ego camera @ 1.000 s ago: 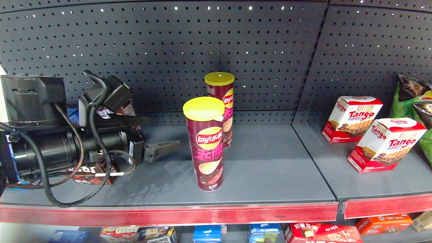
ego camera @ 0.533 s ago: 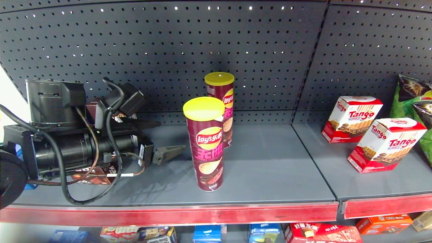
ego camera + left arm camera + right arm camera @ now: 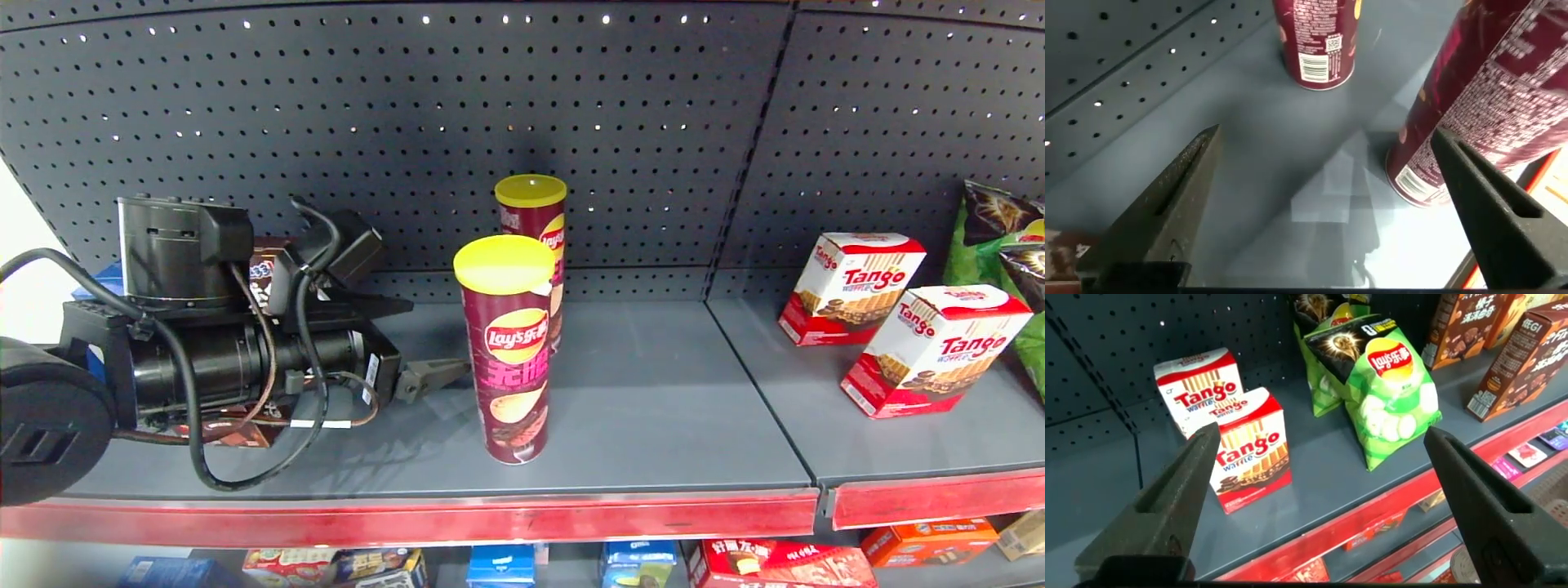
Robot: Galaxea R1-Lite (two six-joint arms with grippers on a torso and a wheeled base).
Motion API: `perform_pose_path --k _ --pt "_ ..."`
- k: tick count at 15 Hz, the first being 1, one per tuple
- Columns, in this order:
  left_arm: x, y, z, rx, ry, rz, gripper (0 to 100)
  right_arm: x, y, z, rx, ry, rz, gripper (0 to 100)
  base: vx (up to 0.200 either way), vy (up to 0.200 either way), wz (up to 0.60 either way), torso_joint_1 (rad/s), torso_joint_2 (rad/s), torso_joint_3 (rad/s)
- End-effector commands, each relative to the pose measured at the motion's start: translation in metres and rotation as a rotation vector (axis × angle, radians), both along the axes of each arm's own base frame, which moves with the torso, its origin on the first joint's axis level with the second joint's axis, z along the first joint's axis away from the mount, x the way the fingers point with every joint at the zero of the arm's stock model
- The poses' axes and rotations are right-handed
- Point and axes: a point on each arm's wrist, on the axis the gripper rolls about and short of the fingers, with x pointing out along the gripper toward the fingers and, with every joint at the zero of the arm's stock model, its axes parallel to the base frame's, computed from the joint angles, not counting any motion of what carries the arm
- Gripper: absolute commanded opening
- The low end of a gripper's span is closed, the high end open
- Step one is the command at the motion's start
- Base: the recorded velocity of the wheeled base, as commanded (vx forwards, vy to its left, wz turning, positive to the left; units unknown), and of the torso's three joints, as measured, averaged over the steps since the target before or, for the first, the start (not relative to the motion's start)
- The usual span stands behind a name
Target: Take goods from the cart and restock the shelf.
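Note:
Two tall maroon chip cans with yellow lids stand on the grey shelf [image 3: 653, 408]. The front can [image 3: 510, 351] is nearer the edge, the rear can [image 3: 535, 245] close to the pegboard. My left gripper [image 3: 441, 336] lies low over the shelf to the left of the front can, open and holding nothing. Its near finger [image 3: 437, 373] is right at that can's side. In the left wrist view the front can [image 3: 1470, 106] stands by one finger [image 3: 1478, 196] and the rear can [image 3: 1315, 41] lies farther ahead. My right gripper [image 3: 1321, 433] is open and empty before a shelf of snacks.
Two red-and-white wafer boxes [image 3: 853, 286] [image 3: 935, 347] and green chip bags [image 3: 1004, 245] fill the shelf bay to the right. Brown boxes [image 3: 237, 429] sit behind my left arm. A red lip [image 3: 408, 518] runs along the shelf front, with more goods on the shelf below.
My left arm has moved right along the shelf toward the front can. That can has shifted a little to the right. The rear can and the boxes have stayed put.

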Motion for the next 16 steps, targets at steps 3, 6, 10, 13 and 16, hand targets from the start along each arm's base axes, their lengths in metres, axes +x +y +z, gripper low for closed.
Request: perform_pose_path --k 3,6,10,13,16 --pt "0.006 -0.004 -0.002 0.002 0.005 -0.004 100 -0.001 0.0 -0.001 -0.001 0.001 -0.001 100 0.0 0.0 0.0 0.0 0.0 0.0" --pt "0.011 -0.011 -0.001 -0.001 -0.001 -0.021 100 -0.001 0.0 -0.001 -0.001 0.001 -0.001 100 0.0 0.0 0.0 0.0 0.0 0.0" --pt "0.015 -0.015 -0.004 0.002 0.007 -0.027 100 -0.001 -0.001 -0.001 0.001 -0.001 -0.001 100 0.0 0.0 0.0 0.0 0.0 0.0" --pt "0.008 -0.008 -0.012 0.014 0.037 -0.015 100 -0.001 0.0 -0.001 0.0 0.0 0.001 100 0.0 0.0 0.0 0.0 0.0 0.0" --pt "-0.006 -0.002 -0.008 0.01 0.027 -0.012 100 0.0 0.0 -0.002 -0.002 0.004 0.004 100 0.0 0.0 0.0 0.0 0.0 0.0"
